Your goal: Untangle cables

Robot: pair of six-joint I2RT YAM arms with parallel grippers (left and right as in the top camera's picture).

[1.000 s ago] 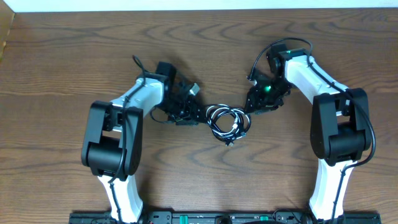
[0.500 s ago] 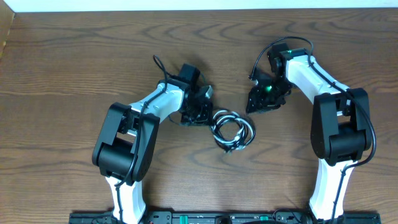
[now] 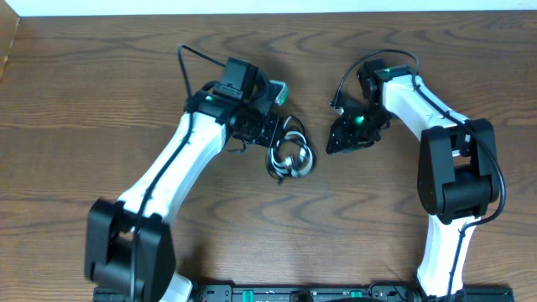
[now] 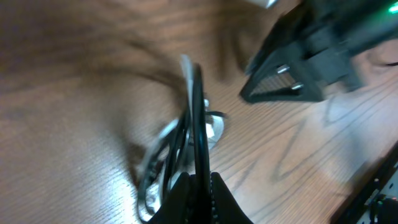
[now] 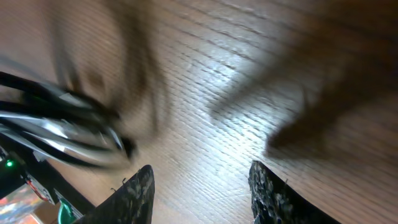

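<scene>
The black and white cables (image 3: 289,153) form one tangled bundle near the table's middle. My left gripper (image 3: 273,134) is shut on a black strand at the bundle's upper left edge; in the left wrist view the bundle (image 4: 186,134) hangs blurred from the closed fingers (image 4: 200,183). My right gripper (image 3: 336,143) is open and empty, a short way right of the bundle. In the right wrist view the blurred cables (image 5: 62,127) lie left of the open fingers (image 5: 202,186).
The brown wooden table (image 3: 84,101) fills the view. The thick black wires of both arms loop near their wrists (image 3: 189,63). A cardboard edge (image 3: 7,42) shows at the far left.
My left arm has swung up and stretched out, lifting the bundle up and slightly left. The bundle now hangs tilted. My right gripper has barely moved and stays open.
</scene>
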